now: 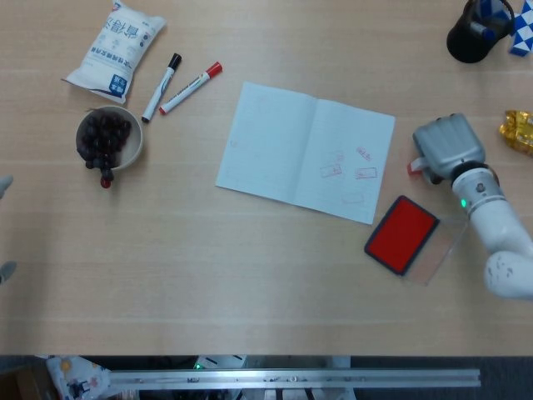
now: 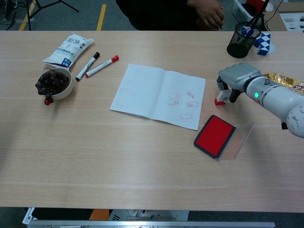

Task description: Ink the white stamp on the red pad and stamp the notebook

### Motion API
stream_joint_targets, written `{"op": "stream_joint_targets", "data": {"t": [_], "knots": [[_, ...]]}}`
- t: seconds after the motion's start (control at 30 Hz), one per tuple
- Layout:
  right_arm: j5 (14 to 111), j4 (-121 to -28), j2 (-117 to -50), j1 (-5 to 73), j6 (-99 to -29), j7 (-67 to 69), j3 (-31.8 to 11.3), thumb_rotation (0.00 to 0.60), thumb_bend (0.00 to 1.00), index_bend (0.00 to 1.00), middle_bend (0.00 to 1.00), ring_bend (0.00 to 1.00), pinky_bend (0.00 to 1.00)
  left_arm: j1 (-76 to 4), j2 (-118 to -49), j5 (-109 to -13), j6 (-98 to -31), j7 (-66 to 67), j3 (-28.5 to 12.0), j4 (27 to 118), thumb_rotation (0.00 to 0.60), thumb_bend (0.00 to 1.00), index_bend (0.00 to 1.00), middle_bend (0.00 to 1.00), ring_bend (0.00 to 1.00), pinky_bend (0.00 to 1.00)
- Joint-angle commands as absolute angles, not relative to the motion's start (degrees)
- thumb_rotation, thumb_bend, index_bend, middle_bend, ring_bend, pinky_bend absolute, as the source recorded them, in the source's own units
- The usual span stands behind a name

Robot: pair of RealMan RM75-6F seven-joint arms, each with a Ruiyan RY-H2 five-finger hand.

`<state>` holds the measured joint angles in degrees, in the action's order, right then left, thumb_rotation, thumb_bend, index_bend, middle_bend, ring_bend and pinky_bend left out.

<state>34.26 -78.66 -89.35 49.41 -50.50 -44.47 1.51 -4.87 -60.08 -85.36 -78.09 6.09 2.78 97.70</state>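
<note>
Gripping the white stamp [image 2: 222, 98] is the right hand [image 2: 235, 78], fingers curling down around it just right of the notebook [image 2: 159, 95]. Stamp's standing pretty much upright, long axis vertical, red end pointing down at the table [image 2: 118, 161]. It's sitting just far of the red pad [image 2: 214, 135], whose clear lid [image 2: 237, 137] is lying open to the right. Notebook's lying open with red marks on its right page. Left hand [image 1: 5, 225] is barely peeking in at the left edge, so can't tell how it's set.

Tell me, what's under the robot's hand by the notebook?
The right hand holds a small white stamp with a red bottom, standing on the table. Most of it is in view; the rest is hidden by the fingers.
</note>
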Motion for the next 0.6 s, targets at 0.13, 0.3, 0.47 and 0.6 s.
{"op": "stream_joint_targets", "data": {"t": [0.13, 0.3, 0.47, 0.6], "knots": [[35.16, -78.44, -89.4, 49.0, -50.76, -44.27, 1.63, 0.6, 0.41, 0.6, 0.46, 0.37, 0.38, -5.0, -60.14, -85.36, -77.8, 6.21, 2.85, 97.68, 0.6, 0.12, 0.05, 0.13, 0.2, 0.12], [35.52, -78.4, -89.46, 48.81, -50.88, -44.08, 1.35, 0.6, 0.38, 0.58, 0.44, 0.35, 0.37, -5.07, -60.09, -85.31, -77.74, 6.21, 2.81, 97.78, 0.6, 0.12, 0.04, 0.13, 0.2, 0.12], [35.8, -78.41, -89.46, 48.64, -51.01, -44.06, 1.14, 0.6, 0.38, 0.55, 0.44, 0.35, 0.36, -5.09, -60.01, -85.34, -77.7, 6.19, 2.87, 97.83, 0.6, 0.12, 0.02, 0.12, 0.2, 0.12], [35.91, -78.43, -89.48, 48.54, -51.02, -44.19, 1.09, 0.6, 0.36, 0.53, 0.43, 0.34, 0.35, -5.15, -59.92, -85.39, -77.64, 6.25, 2.89, 97.94, 0.6, 0.12, 0.02, 0.12, 0.2, 0.12]]}}
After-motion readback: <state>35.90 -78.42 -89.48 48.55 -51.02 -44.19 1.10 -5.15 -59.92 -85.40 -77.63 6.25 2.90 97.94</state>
